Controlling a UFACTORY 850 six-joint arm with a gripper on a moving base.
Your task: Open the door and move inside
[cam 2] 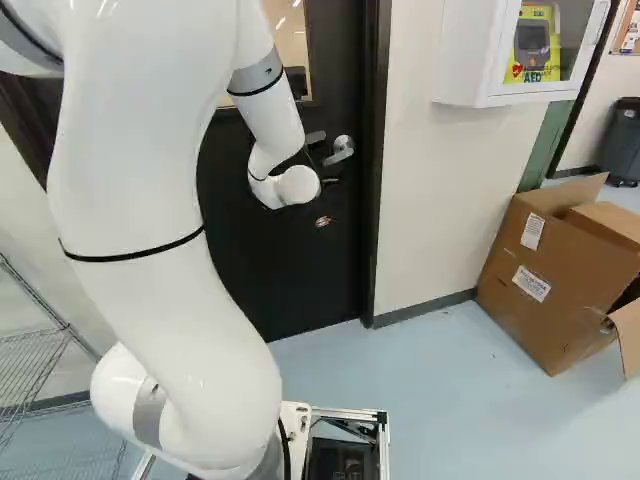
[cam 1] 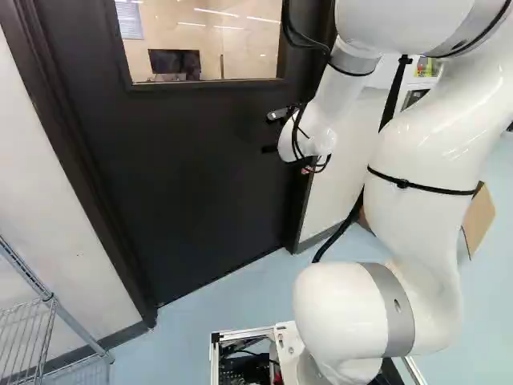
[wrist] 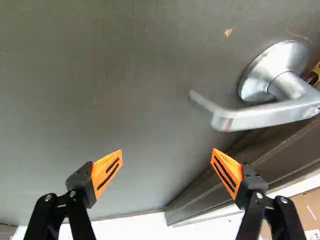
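pale blue floor (cam 1: 200, 337) meets off-white wall (cam 2: 425, 190) around a dark doorway. the door handle (cam 2: 341, 149), a silver lever on a round plate, sits at twelve o'clock in the right base view, mounted on the dark door (cam 1: 184, 168). taking the gap between the fingertips as the middle of the dial in the wrist view, and straight ahead as twelve, the lever is at two o'clock, its bent tip nearer one. the gripper (cam 1: 270, 132) is at twelve o'clock in the left base view, close to the door; in the wrist view the claw is released, its orange pads (wrist: 108, 170) wide apart with nothing gripped, and the handle lies outside the gap between them.

the door is closed in its dark frame (cam 2: 376, 170), and its window (cam 1: 200, 36) is at eleven o'clock in the left base view, showing a black monitor (cam 1: 174, 63) beyond. the white arm (cam 1: 429, 148) rises at four o'clock in that view and bends over towards the door. wire shelving (cam 1: 48, 301) stands at eight o'clock there.

farther out in the right base view, an open cardboard box (cam 2: 550, 290) rests on the floor between three and four o'clock, a white wall cabinet (cam 2: 466, 55) hangs at one, and a dark bin (cam 2: 622, 145) is between two and three.
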